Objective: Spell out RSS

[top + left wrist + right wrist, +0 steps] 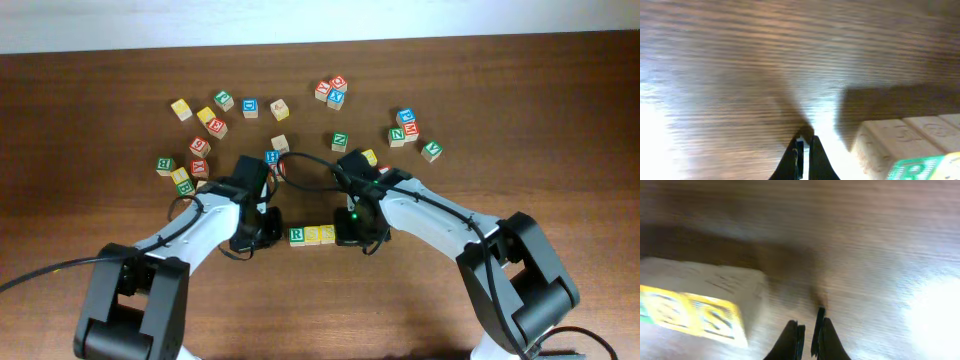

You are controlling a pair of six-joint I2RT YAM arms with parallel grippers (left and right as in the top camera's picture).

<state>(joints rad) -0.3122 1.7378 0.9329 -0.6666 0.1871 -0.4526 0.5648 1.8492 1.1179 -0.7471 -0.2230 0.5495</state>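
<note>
Seemingly at the closing step: three cubes sit in one row at lower centre of the overhead view on the dark wooden table (560, 100). The green-bordered white wooden R cube (297, 236) is at the row's left end. Touching it is the first yellow-faced wooden cube (313, 235), then the second yellow-faced wooden cube (327, 234). Yellow letters are blurred in every view; likely S and S, cannot confirm.

Left gripper (804, 145): fingers pressed nearly together, pinching nothing, low over bare wood. In the left wrist view the R cube lies at lower right, near but apart from the tips.

Right gripper (809, 330): fingers likewise drawn close, nothing between them. In the right wrist view the yellow pair sits at lower left, apart from the tips.

Overhead: the grippers flank the row, left one just beside the R end, right one just beside the yellow end.

Judgement: word looks laid out. The next move calls for a check of alignment, then lifting both arms straight away without brushing the row.

Other lettered cubes (335, 92) lie scattered across the upper half, well apart.
</note>
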